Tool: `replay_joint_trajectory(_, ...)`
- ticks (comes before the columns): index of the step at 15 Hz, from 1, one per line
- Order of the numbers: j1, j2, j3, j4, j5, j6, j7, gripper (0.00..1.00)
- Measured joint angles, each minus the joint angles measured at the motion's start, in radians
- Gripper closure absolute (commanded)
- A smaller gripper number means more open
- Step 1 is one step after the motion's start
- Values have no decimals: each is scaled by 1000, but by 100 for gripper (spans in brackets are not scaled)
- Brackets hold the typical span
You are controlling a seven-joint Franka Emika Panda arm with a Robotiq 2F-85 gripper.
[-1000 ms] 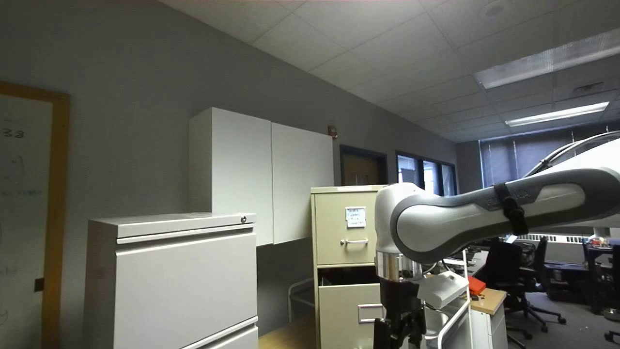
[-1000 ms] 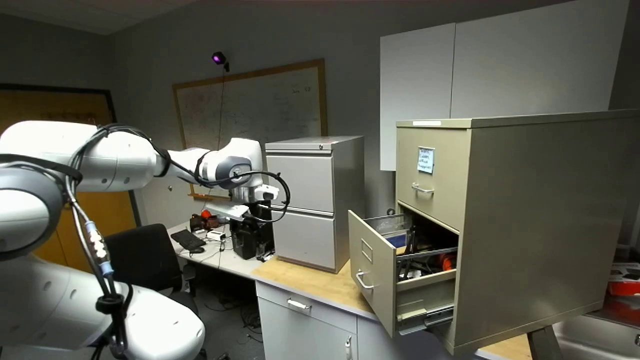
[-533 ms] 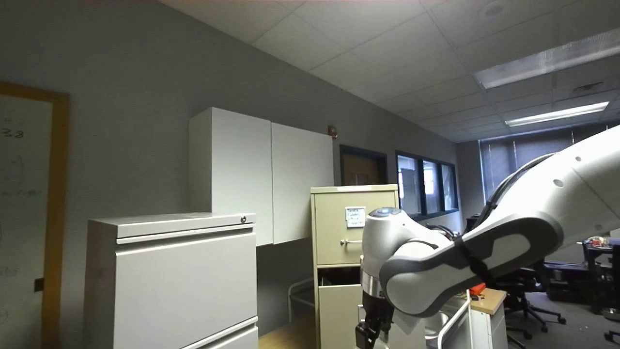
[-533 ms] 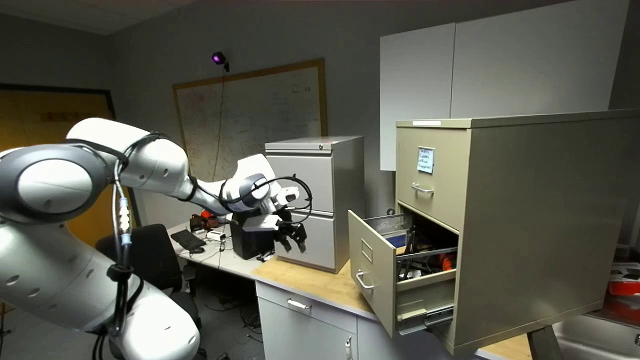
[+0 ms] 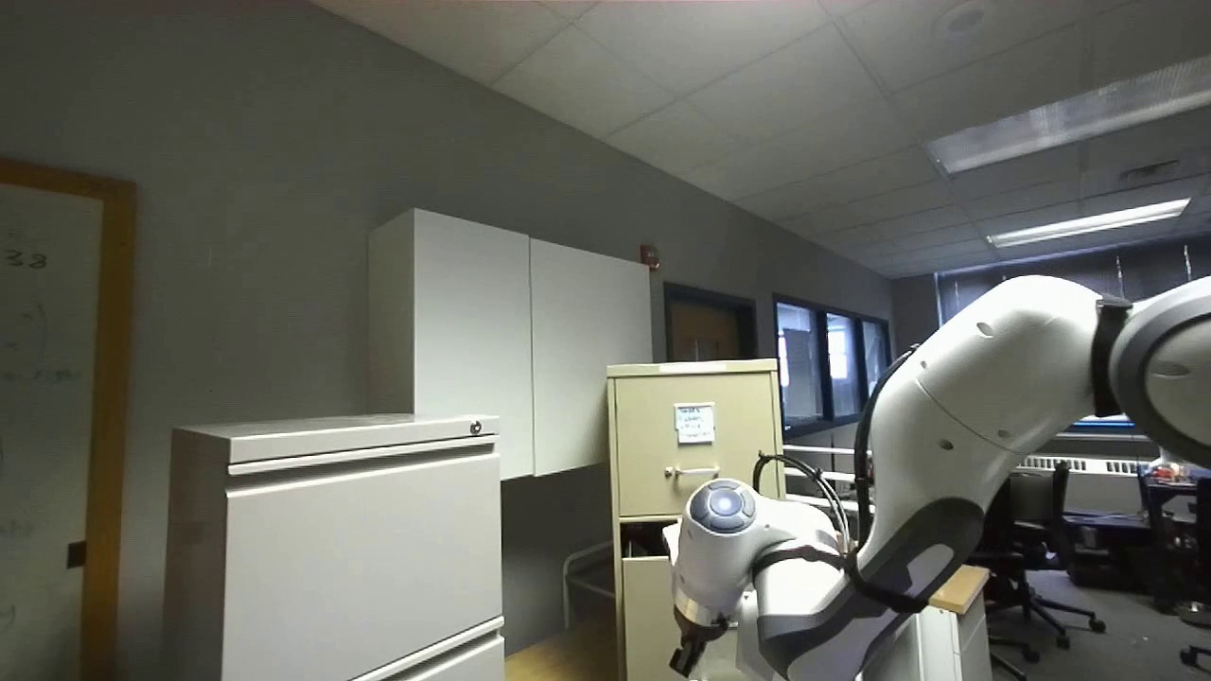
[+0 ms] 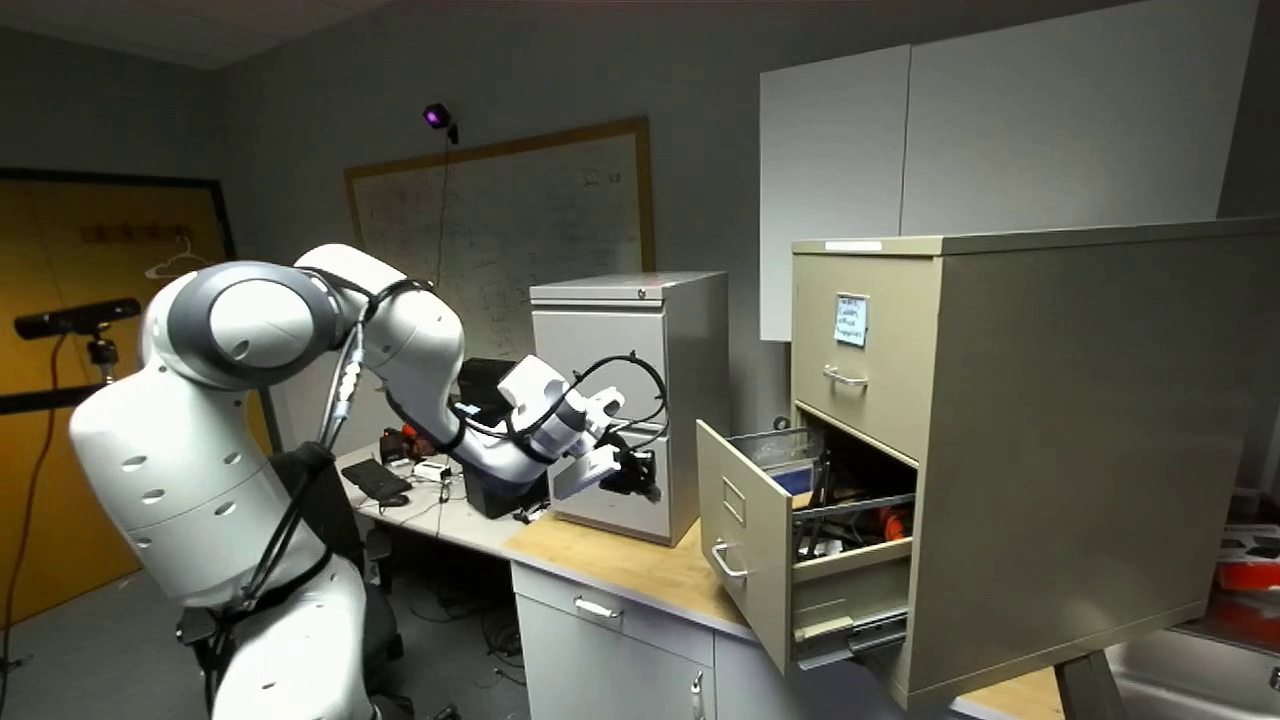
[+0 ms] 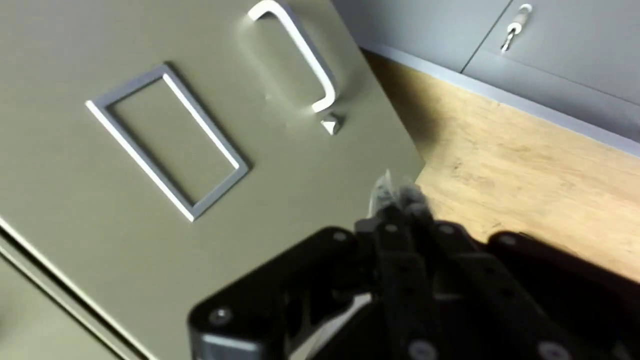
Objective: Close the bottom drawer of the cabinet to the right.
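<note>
In the wrist view the end effector is shown with its fingers pressed together, the tips slightly blurred. It is carried on the bent arm and pointed toward the bottom drawer; in an exterior view a gap is seen between the two. On the beige drawer front a pale handle, a label frame and a small knob are seen. The drawer is pulled partly out of the beige cabinet, directly below the upper drawer, which is pushed flush and marked with a paper note. Inside the bottom drawer, dark objects, a blue item and an orange item are held; what they are cannot be told. The drawer front is set near the grey-white cabinet, which is stood on the wooden counter; counter is also seen between the two cabinets. White cupboards are mounted on the grey wall behind
</note>
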Motion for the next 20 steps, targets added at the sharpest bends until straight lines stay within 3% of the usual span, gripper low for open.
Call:
replay_joint_trajectory(3, -147, 36, 132, 77, -251, 7, 95, 98)
replay_joint_trajectory(8, -301, 80, 285, 196, -659, -4, 263, 98)
replay_joint_trajectory(11, -340, 113, 347, 265, -905, -70, 404, 98)
replay_joint_trajectory(14, -340, 174, 392, 295, -1150, -241, 592, 98)
replay_joint_trajectory(15, -296, 209, 357, 290, -1229, -313, 655, 98)
replay_joint_trajectory(17, -112, 263, 198, 273, -1355, -458, 762, 98)
replay_joint_trajectory(20, 144, 308, -39, 268, -1404, -587, 852, 98)
